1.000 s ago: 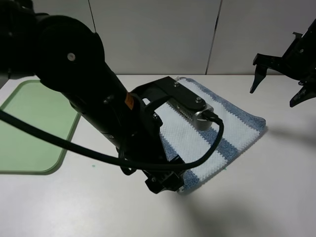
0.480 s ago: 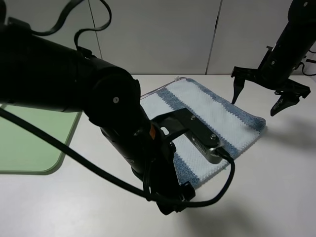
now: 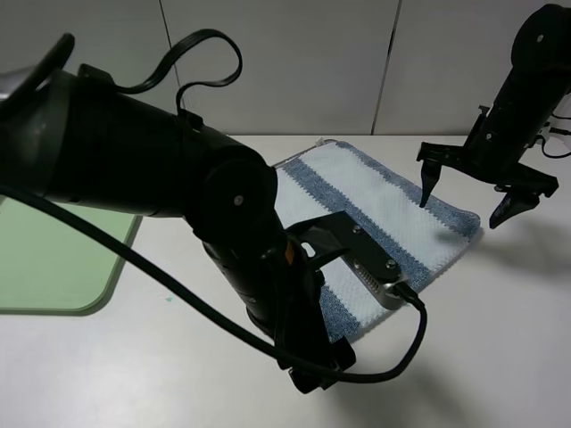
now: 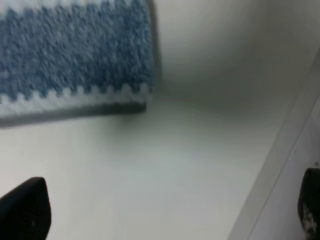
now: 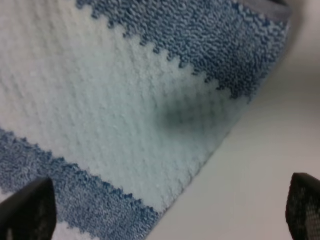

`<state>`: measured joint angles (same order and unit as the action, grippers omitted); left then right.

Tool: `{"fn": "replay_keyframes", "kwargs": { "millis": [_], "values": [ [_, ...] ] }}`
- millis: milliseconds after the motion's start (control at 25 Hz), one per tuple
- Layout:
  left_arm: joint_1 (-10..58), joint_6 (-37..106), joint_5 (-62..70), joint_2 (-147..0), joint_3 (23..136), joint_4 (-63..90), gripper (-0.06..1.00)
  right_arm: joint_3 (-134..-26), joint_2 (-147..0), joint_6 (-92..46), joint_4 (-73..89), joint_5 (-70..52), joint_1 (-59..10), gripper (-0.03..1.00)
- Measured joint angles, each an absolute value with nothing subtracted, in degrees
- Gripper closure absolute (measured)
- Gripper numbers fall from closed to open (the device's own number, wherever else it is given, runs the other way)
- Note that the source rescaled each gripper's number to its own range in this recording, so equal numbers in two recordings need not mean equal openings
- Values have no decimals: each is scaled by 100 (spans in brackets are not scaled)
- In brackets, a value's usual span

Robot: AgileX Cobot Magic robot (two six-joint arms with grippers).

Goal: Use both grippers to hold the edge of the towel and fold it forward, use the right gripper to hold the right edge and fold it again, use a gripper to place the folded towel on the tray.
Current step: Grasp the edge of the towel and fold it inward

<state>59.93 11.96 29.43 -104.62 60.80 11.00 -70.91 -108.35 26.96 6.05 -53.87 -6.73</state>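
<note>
Lowered from its perch at the far right a second ago, the right gripper [image 3: 460,210] now hangs over the towel's right edge, while the left arm [image 3: 178,187] has swung toward the camera and uncovered most of the cloth.

Across the white table [image 3: 500,357], the bulky black left arm fills the left and centre of the overhead view, its cable [image 3: 205,40] looping above it and a silver module [image 3: 379,276] at its wrist. At the far left sits the light-green tray [image 3: 53,267], partly hidden behind that arm and holding nothing that can be seen.

Right of the tray and apart from it, the blue-and-white striped towel [image 3: 393,214] lies flat on the table.

Both of the 2 grippers stand with fingers spread wide and grip nothing. From its wrist camera the right one shows 2 black fingertips [image 5: 27,210] on either side of a pale stripe and the towel's right edge, a small shadow falling on the cloth, and the grey hem [image 5: 267,7] at a far corner. The left gripper [image 4: 167,212], in a blurred view, sits over bare table just beside the towel's near corner, not touching it.
</note>
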Motion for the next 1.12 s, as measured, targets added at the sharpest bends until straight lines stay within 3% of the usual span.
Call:
{"fn": "replay_keyframes", "kwargs": {
  "millis": [1120],
  "values": [
    [6181, 391, 3527, -11595, 7445, 84, -5, -6944, -10846, 2352, 1337, -5074, -485, -3]
  ]
}}
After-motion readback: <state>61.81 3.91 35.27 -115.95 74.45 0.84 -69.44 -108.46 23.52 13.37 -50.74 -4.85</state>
